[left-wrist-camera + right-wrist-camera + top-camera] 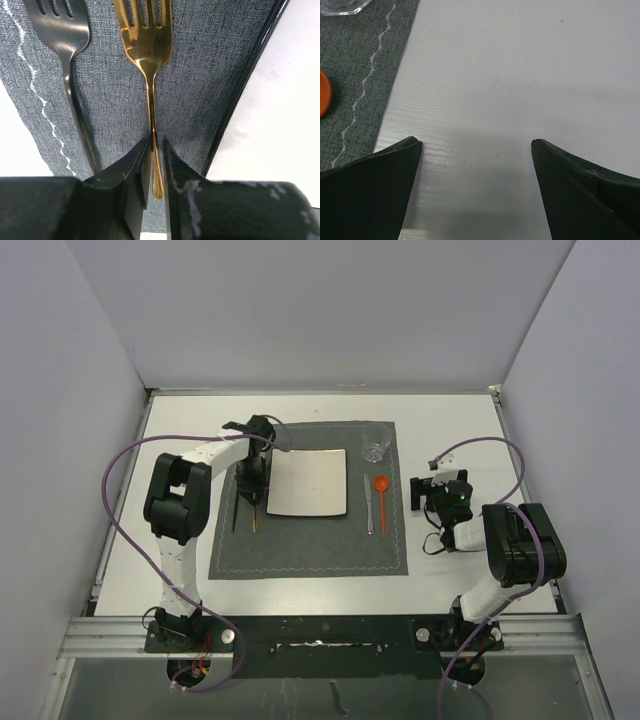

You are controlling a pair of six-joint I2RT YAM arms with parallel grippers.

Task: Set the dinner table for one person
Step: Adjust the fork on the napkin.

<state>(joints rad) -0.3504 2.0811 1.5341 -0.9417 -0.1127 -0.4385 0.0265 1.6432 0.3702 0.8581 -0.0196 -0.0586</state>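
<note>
The white dinner table (420, 420) carries a dark grey placemat (300, 540) with a white square plate (308, 482) on it. A black fork (236, 510) and a gold fork (254, 518) lie left of the plate. My left gripper (254, 492) stands over the gold fork. In the left wrist view my left gripper (156, 142) is closing on the gold fork (147, 45) at its handle, and the fork lies flat on the mat beside the black fork (65, 30). My right gripper (416, 494) is open and empty over bare table (520, 75), right of the mat.
A clear glass (376, 445) stands at the mat's far right corner. A silver knife (368, 505) and an orange spoon (381, 485) lie right of the plate. The spoon's bowl (322, 92) and the mat's edge (355, 50) show left of my right gripper (476, 145).
</note>
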